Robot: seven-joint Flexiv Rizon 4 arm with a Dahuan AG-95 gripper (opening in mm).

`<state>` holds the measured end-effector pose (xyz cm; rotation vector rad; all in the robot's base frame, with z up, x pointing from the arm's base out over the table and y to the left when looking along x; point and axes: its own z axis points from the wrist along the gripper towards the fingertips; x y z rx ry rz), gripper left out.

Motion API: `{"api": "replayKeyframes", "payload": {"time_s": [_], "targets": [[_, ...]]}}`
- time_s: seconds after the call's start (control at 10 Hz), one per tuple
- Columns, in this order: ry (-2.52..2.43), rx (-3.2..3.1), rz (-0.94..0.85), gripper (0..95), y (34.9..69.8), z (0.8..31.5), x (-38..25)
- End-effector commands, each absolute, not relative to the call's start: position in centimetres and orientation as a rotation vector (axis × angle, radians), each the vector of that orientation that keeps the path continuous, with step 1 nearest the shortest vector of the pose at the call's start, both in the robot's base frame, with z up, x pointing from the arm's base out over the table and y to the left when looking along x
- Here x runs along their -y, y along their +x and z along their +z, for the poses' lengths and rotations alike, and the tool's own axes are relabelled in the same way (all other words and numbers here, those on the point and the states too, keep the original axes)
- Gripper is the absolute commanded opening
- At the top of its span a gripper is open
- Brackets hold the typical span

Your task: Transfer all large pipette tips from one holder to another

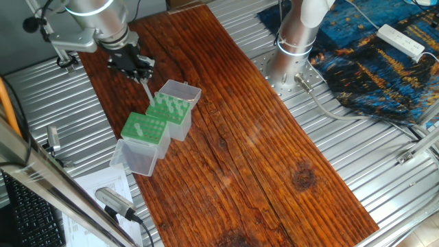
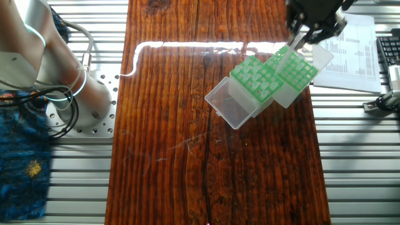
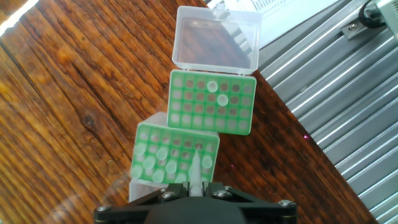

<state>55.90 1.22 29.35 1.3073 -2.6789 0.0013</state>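
A black pincer [image 1: 140, 68] hangs above two green racks on a wooden bench [image 1: 274, 144], clamped on one pale pipette tip [image 1: 147, 89] that points down from its fingers. Directly below stands the nearer rack [image 3: 174, 155], filled with large pipette tips [image 3: 163, 154]. The farther rack [image 3: 212, 101] touches it and carries two tips [image 3: 217, 93].

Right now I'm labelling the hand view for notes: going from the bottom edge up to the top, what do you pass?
Gripper holding a pipette tip → nearer green rack → farther green rack → its open clear lid.
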Motion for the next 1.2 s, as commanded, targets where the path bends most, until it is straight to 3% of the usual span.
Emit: {"api": "replayKeyframes", "payload": {"time_s": [0.1,1.2], "targets": [[1.303,2.684,-0.008,0.0,55.5,29.1,-1.2],[1.306,2.693,-0.019,0.0,54.5,28.6,-1.6]]}}
